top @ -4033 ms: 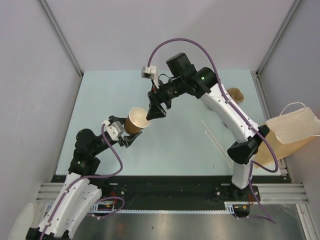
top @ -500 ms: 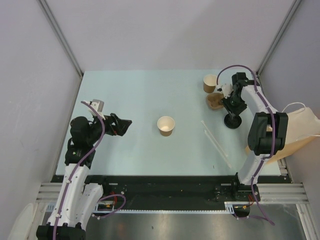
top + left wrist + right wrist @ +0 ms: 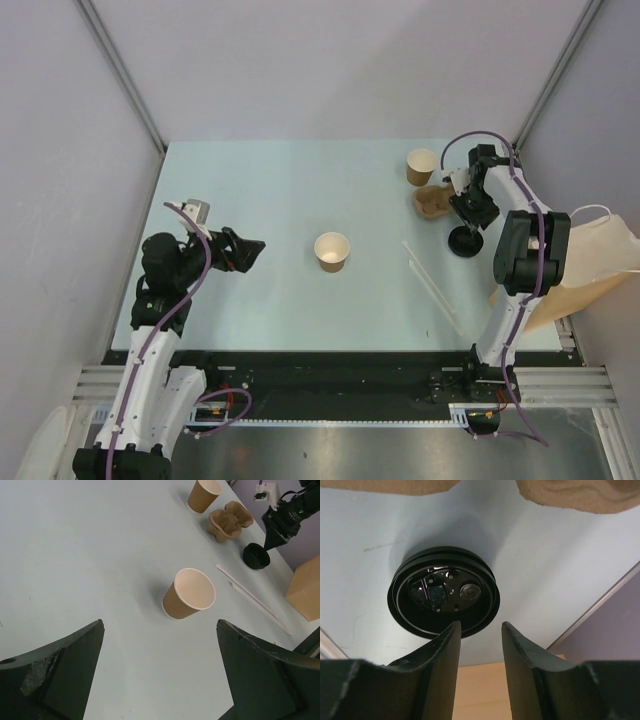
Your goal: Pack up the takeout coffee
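Lid [image 3: 444,592] lying flat beside carrier [image 3: 432,200], perhaps two stacked | step: fetching it for uncapped cup [image 3: 331,250] | my right pincer [image 3: 480,627] hovering over its rim, jaws part-open, gripping nothing | next: I am needing to lower and straddle that rim

A lidless kraft cup [image 3: 421,165] stands upright just behind the carrier [image 3: 432,200]. A second cup [image 3: 332,250] stands well to its left, and a black lid [image 3: 464,240] lies near its front-right.

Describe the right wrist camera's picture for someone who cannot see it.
A round black plastic lid lies on the pale blue table, just beyond the right gripper, whose two black fingers stand slightly apart with nothing between them. The edge of a brown moulded cardboard cup carrier shows along the top.
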